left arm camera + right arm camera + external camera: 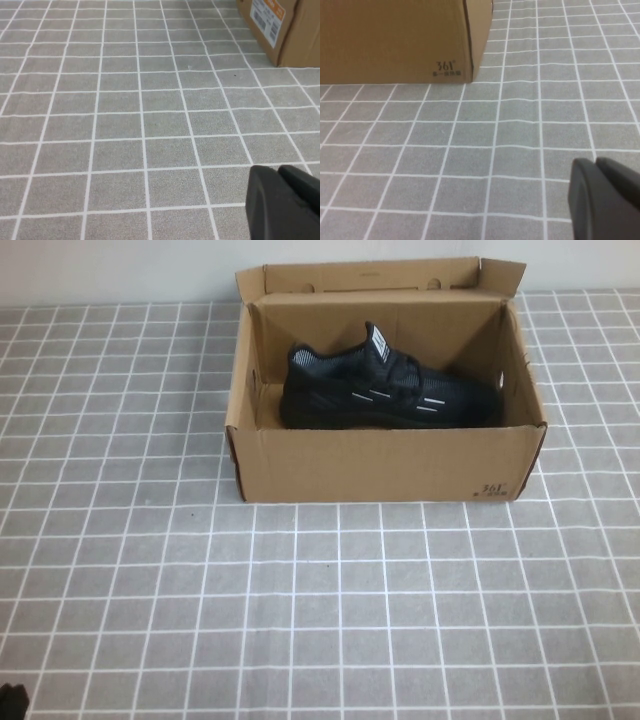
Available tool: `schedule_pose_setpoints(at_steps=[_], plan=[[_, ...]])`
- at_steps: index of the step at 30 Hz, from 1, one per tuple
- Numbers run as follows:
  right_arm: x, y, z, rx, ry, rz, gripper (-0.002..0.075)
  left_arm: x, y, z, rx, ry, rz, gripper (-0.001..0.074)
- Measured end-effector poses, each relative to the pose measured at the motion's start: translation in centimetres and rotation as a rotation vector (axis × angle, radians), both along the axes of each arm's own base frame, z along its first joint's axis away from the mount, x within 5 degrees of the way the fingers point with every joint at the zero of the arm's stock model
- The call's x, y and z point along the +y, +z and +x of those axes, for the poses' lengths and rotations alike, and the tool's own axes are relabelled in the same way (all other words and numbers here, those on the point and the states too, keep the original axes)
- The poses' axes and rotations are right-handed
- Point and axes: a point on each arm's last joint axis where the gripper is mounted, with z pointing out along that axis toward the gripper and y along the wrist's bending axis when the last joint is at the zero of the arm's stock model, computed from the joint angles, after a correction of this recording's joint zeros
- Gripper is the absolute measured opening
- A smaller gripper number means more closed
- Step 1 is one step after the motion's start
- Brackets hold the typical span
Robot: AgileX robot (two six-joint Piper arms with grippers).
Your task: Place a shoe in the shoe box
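Observation:
The black lace-up shoe (385, 388) lies inside the open brown cardboard shoe box (385, 465), toe to the right, white tongue label up. The box stands at the far middle of the table with its flaps up. Its corner shows in the left wrist view (280, 25) and its "361" print in the right wrist view (395, 40). My left gripper (280, 172) is shut and empty over the cloth, well short of the box; a bit of it shows at the near left in the high view (12, 702). My right gripper (597, 165) is shut and empty, well short of the box's front right corner.
A grey cloth with a white grid (320, 610) covers the table. A pale wall (120, 270) runs behind the box.

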Motion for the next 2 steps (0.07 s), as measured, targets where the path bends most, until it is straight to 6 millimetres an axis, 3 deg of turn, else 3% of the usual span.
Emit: schedule_pose_setpoints(at_steps=[2], plan=[[0.00,0.00,0.00,0.000,0.000,0.000,-0.0016,0.00,0.00,0.00,0.000,0.001,-0.002,0.0000]])
